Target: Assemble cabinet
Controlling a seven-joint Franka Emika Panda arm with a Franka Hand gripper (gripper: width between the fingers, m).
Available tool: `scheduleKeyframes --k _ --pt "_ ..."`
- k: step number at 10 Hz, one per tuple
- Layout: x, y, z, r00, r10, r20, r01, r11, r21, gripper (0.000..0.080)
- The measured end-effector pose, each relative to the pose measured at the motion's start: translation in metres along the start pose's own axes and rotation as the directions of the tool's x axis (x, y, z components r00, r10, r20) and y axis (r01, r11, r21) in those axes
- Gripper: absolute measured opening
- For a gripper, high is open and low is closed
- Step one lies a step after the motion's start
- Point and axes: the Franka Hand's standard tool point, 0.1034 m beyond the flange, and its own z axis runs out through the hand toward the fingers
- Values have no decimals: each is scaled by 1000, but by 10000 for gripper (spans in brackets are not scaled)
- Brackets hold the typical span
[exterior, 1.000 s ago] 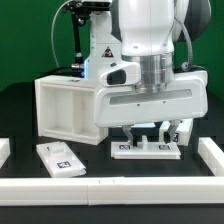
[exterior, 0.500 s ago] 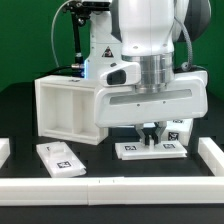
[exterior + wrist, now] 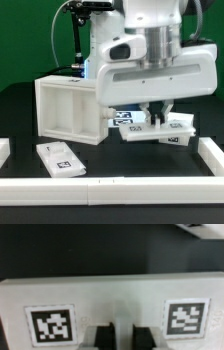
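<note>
The cabinet [image 3: 65, 110], a large white box frame with open compartments, stands on the black table at the exterior view's left. My gripper [image 3: 155, 118] hangs to its right, shut on a flat white panel [image 3: 152, 130] with black-and-white tags, held slightly tilted above the table. In the wrist view the panel [image 3: 110, 297] fills the lower part, with a tag on each side. My gripper [image 3: 121, 333] clamps a ridge at the panel's middle, and both dark fingers [image 3: 100, 337] press against it.
A smaller flat white tagged piece [image 3: 58, 157] lies on the table in front of the cabinet. A low white rail [image 3: 110, 187] runs along the front, with ends at the left [image 3: 4, 150] and right [image 3: 211, 152]. Black equipment stands behind the cabinet.
My gripper has risen with the white panel. The panel lay on the table before and now hangs above it, a little farther from the cabinet.
</note>
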Motion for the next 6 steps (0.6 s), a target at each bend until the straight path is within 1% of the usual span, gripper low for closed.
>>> scheduleKeyframes --k 1,2,3,6 --pt "-11 -14 -11 1000 18 -1 -18 1000 -2 62" --pt "-20 -24 -17 999 33 1 -33 999 -5 62" --pt "-23 -34 -21 1000 31 4 -31 1000 -6 62" --pt "-23 -33 -19 1000 28 5 -28 1000 -6 62"
